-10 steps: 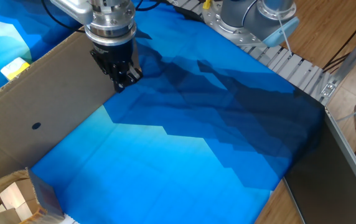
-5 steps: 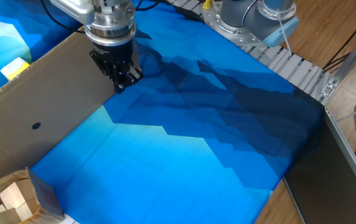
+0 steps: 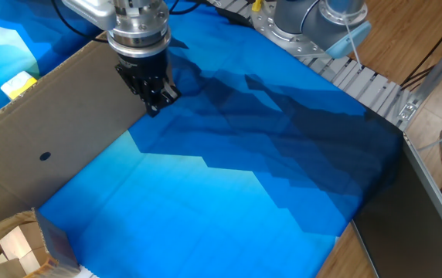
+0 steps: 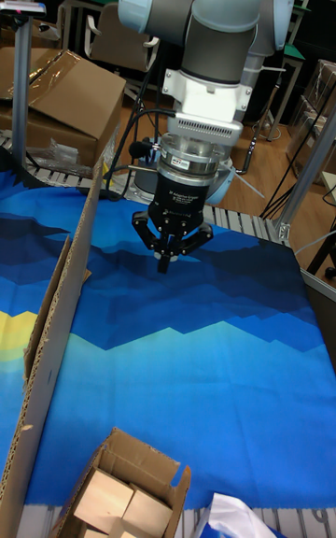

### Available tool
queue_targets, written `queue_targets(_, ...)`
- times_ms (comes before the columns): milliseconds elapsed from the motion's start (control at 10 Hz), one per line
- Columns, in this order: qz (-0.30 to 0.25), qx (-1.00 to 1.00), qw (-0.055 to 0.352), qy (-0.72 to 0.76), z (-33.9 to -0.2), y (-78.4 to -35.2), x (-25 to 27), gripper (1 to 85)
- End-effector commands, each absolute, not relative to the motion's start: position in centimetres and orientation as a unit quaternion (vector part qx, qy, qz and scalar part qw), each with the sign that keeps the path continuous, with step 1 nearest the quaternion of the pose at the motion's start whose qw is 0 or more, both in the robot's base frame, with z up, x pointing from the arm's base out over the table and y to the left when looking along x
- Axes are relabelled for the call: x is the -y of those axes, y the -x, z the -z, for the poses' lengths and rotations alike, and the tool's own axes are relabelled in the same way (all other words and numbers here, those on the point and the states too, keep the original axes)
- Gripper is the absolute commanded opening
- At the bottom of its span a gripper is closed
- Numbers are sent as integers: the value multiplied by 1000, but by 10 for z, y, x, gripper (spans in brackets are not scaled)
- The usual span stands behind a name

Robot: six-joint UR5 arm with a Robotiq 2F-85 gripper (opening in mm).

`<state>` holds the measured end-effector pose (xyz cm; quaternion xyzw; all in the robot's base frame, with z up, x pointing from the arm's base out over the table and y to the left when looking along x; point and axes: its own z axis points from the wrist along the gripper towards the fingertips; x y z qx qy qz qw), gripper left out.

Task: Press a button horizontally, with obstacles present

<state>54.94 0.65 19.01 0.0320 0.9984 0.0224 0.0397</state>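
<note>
One tool (image 4: 165,263) clenched, empty, beside cardboard panel (image 3: 59,116); yellow button (image 3: 18,84) behind.

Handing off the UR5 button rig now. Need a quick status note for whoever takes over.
Gripper: fingertips touching each other in the tall fixed view, holding nothing, hanging low over the blue cloth beside the cardboard panel, near its far end.
Button: on the other side of the panel from the gripper, partly hidden by its top edge.
Done: nothing pressed; the gripper is apart from the button.
Left: get round or over the panel, then push the button sideways.
</note>
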Motion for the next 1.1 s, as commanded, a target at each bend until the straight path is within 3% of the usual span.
queue_targets(0, -29, -995, 54, -75, -192, -557, -8, 10)
queue_targets(400, -51, -992, 75, -90, -195, -570, -18, 10)
queue_targets(1000, -36, -989, 103, -104, -196, -583, -8, 10)
